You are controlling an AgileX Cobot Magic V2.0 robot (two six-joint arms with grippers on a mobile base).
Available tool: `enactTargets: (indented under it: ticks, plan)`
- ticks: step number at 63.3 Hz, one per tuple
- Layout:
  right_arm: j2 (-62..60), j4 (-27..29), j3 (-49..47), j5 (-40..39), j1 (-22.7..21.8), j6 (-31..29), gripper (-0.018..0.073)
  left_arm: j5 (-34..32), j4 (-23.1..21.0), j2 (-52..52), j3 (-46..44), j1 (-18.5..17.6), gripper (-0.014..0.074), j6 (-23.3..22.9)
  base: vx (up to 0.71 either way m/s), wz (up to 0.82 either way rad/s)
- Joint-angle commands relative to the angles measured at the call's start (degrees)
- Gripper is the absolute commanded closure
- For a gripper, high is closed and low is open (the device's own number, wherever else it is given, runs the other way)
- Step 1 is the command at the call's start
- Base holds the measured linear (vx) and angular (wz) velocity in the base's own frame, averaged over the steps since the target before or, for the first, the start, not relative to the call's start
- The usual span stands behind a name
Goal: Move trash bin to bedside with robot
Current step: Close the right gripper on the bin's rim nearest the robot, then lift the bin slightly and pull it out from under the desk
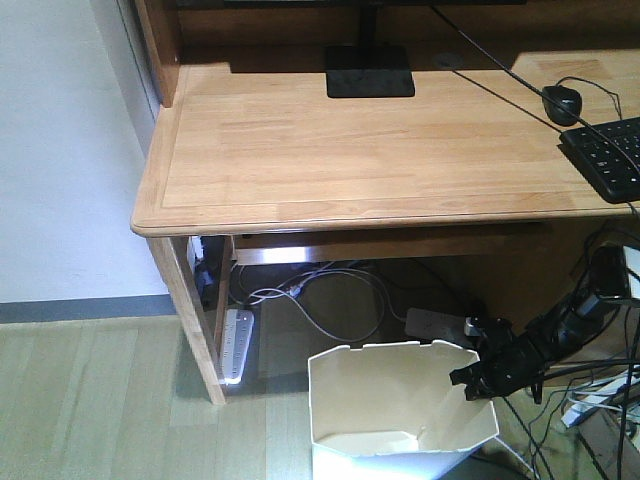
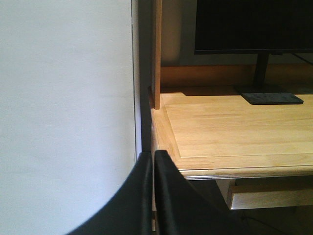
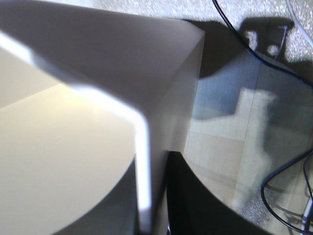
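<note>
On the wood floor (image 1: 90,400) just in front of the desk (image 1: 380,150), the white trash bin (image 1: 385,405) is standing upright. The right gripper (image 1: 472,378) is pinching its rim between its jaws. The left gripper (image 2: 152,196) is holding its jaws pressed together, empty.

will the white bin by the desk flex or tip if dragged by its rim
Likely light: the trash bin looks empty and thin-walled. It may flex where the right gripper clamps it. Pulled from one high edge, it might tip.
</note>
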Motion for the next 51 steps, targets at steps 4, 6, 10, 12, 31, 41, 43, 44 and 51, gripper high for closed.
enactTargets:
  ticks: [4,6,10,12,31,41,43,44,51]
  plan:
    - [-7.54,7.12,3.17,8.43,-0.19,-6.24,0.0566,-4.17,-0.47,-0.55,1.63,-0.18,0.0602,-0.53,0.00,0.00]
    - [-8.13,7.54,3.84,8.34,-0.19,-6.59,0.0566,-4.17,-0.47,-0.55,1.63,-0.18,0.0602,-0.53,0.00,0.00]
    - [-9.54,7.78,5.10,8.18,-0.19,-7.02,0.0566,-4.17,-0.47,-0.55,1.63,-0.18,0.0602,-0.53,0.00,0.00]
    - [-10.19,7.78,5.93,8.18,-0.19,-7.13,0.0566,-4.17,-0.47,-0.55,1.63,-0.18,0.0602,-0.53,0.00,0.00]
    - [-19.32,7.70,15.15,5.97,-0.19,-10.73,0.0566,-4.17,-0.47,-0.55,1.63,-0.18,0.0602,-0.53,0.00,0.00]
    - [-25.48,7.76,22.20,5.03,-0.19,-12.53,0.0566,-4.17,-0.47,-0.55,1.63,-0.18,0.0602,-0.53,0.00,0.00]
    - [-27.24,7.76,23.54,4.64,-0.19,-12.76,0.0566,-4.17,-0.47,-0.55,1.63,-0.18,0.0602,-0.53,0.00,0.00]
    - [-27.94,7.76,24.56,4.45,-0.19,-12.89,0.0566,-4.17,-0.47,-0.55,1.63,-0.18,0.0602,-0.53,0.00,0.00]
    - [-32.80,7.82,28.92,3.66,-0.19,-13.45,0.0566,-4.17,-0.47,-0.55,1.63,-0.18,0.0602,-0.53,0.00,0.00]
